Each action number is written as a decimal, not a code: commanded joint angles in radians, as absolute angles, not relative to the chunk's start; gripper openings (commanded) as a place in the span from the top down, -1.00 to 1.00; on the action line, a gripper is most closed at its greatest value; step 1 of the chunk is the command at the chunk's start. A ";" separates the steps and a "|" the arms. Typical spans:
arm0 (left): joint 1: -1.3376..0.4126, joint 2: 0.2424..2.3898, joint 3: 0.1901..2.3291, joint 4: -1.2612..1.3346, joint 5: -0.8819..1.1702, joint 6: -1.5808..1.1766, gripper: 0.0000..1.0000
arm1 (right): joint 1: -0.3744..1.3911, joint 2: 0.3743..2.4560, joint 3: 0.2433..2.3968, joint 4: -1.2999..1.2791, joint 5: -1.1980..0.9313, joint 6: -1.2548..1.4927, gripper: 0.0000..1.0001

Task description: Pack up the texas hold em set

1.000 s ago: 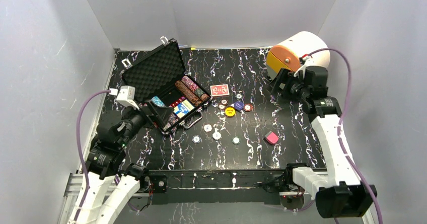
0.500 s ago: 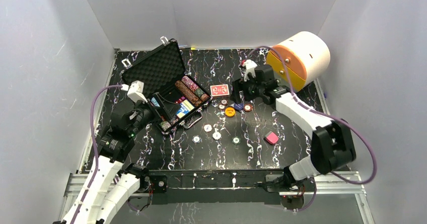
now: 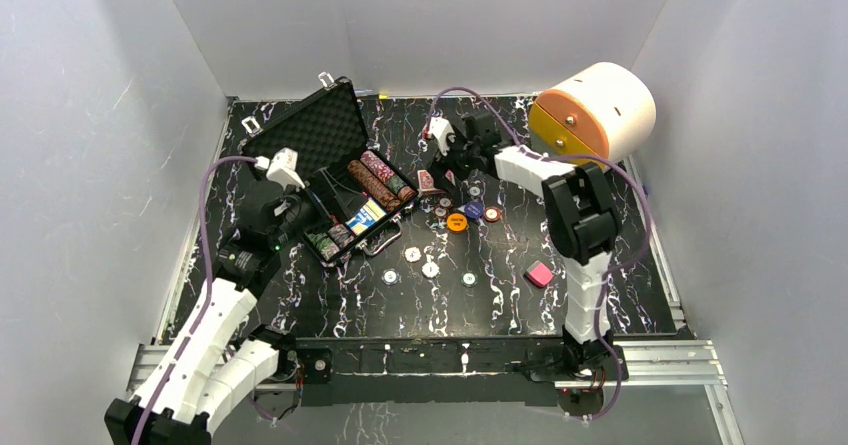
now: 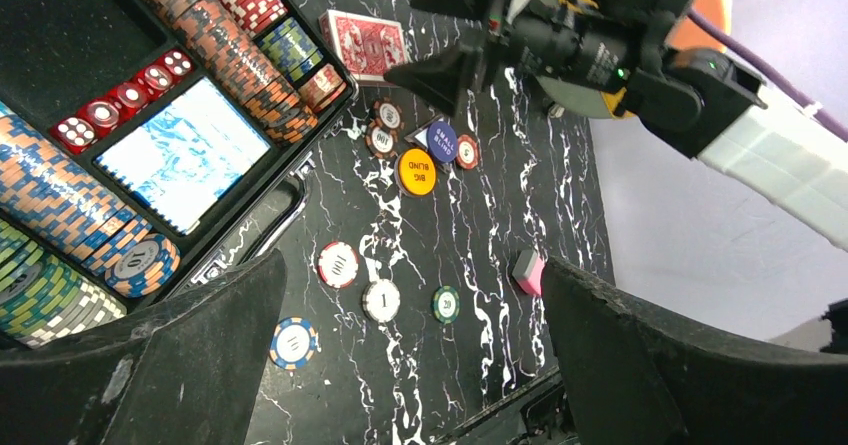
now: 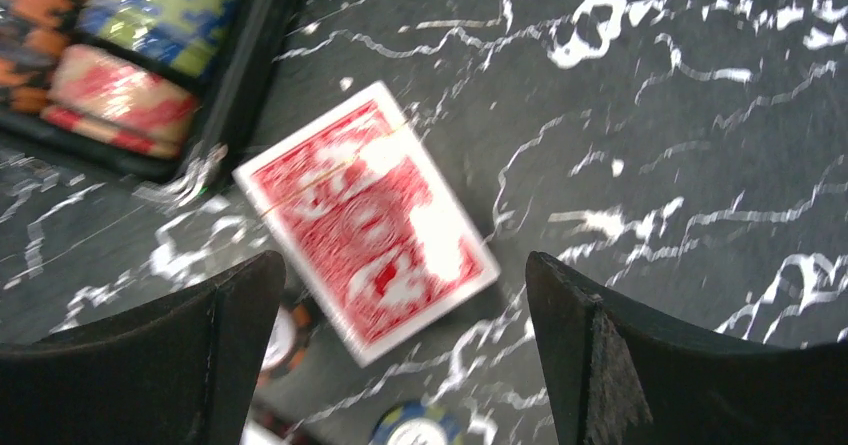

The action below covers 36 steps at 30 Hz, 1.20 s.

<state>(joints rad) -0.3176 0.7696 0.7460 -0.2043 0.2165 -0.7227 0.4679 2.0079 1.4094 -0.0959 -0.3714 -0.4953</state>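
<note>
Case holds five red dice; one card deck lies outside.

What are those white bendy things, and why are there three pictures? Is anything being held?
Those are two robot arms, each ending in a two-finger pincer called a gripper. One picture looks down on both from above. The other two come from cameras on the wrists, so the dark shapes at the bottom are that gripper's own fingers. On the black table sit an open case of poker chips, a red card deck, loose chips, a pink block and a big cream-and-orange cylinder. The left gripper is open near the case; the right gripper is open above the card deck. Nothing is held.
</note>
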 commanded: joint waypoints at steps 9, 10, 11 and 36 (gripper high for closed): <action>-0.313 0.888 0.819 -0.264 0.188 -0.636 -0.97 | 0.463 2.236 1.768 -0.485 -0.643 -0.899 -0.97; -0.313 0.885 0.813 -0.258 0.187 -0.640 -0.97 | 0.461 2.250 1.783 -0.509 -0.652 -0.911 -0.97; -0.313 0.881 0.807 -0.253 0.187 -0.645 -0.97 | 0.460 2.263 1.801 -0.537 -0.666 -0.925 -0.96; -0.313 0.923 0.783 -0.238 0.212 -0.708 -0.97 | 0.451 2.251 1.819 -0.505 -0.631 -0.898 -0.14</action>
